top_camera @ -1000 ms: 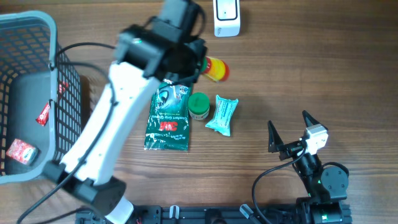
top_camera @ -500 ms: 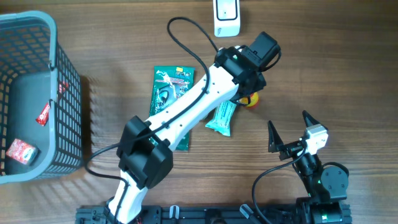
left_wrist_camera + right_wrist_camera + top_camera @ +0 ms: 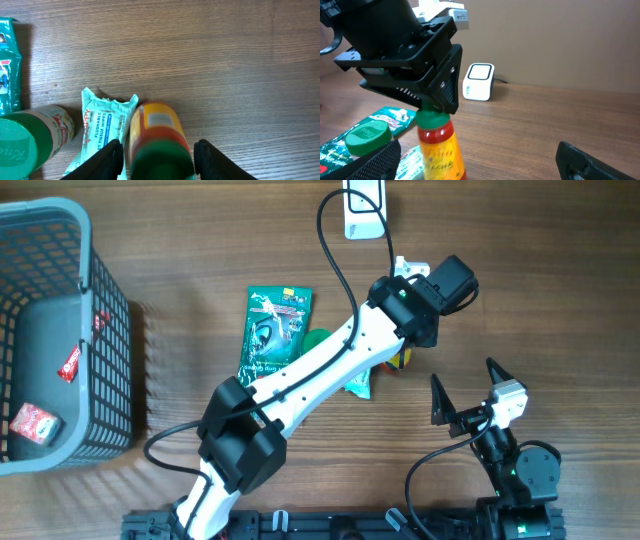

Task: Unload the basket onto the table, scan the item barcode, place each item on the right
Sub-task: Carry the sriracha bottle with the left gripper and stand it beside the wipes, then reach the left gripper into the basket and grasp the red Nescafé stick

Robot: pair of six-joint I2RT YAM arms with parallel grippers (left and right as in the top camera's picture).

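Sauce bottle [image 3: 439, 145] stands upright on the surface [image 3: 200, 50] by the wipes pack [image 3: 102, 125]. Left claw [image 3: 159, 145] straddles its cap [image 3: 432, 119], unclenched; right claw [image 3: 462, 375] gapes empty. Looks rigid, slick, tippy, so I'd grab mid-body.

wipes pack [image 3: 102, 127] beside bottle [image 3: 157, 132], bare tabletop [image 3: 240, 70] beyond

Seen from overhead, the left arm [image 3: 320, 370] hides most of the sauce bottle [image 3: 402, 361]; the frame's top edge crops the white scanner [image 3: 365, 225].
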